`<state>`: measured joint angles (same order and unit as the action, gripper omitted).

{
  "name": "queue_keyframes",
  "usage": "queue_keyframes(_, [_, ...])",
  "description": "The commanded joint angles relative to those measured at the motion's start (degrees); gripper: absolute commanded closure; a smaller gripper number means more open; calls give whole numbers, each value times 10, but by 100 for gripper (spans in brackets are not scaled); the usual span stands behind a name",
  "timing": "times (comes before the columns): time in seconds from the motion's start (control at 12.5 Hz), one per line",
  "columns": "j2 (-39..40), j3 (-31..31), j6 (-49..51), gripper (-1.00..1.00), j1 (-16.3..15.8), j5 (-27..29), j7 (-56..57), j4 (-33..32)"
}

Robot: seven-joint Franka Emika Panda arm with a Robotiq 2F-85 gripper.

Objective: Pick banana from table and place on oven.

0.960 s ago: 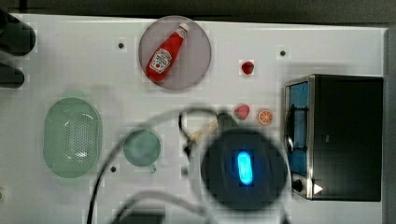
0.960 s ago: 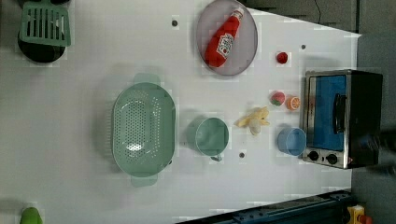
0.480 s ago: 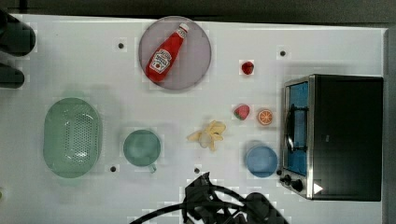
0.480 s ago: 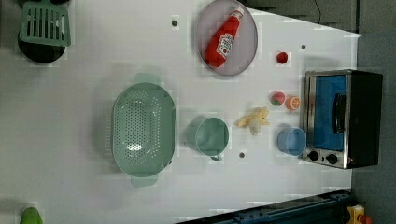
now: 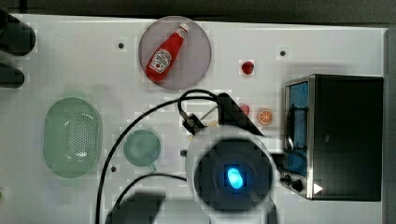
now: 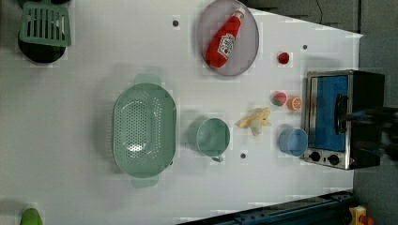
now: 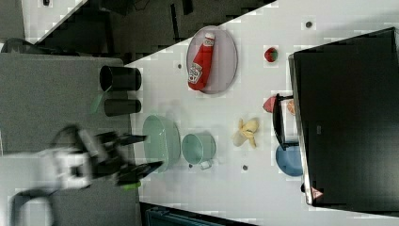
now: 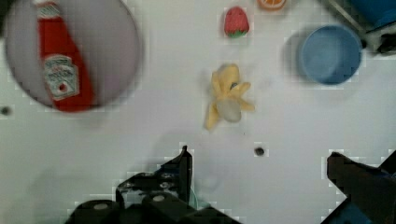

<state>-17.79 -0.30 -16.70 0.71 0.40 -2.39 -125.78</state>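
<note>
Three overhead views and the close wrist view share the table (image 6: 84,197).

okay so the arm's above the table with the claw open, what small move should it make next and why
Probably lower the open claw toward the banana and centre over it. In the wrist view the banana lies free on the white table, apart from the blue bowl and the strawberry, nothing is held, and the oven top is bare.

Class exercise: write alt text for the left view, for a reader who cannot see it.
A half-peeled banana lies on a white table between a green cup and a blue bowl, left of a toaster oven. Further away lie a green colander and a ketchup bottle on a plate.
</note>
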Motion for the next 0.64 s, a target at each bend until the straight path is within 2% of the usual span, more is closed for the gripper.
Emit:
queue_keyframes(0.08, [38, -17, -76, -100, -1, -1, -24, -55])
queue_keyframes(0.64, [190, -30, -320, -100, 1, -1, -24, -141])
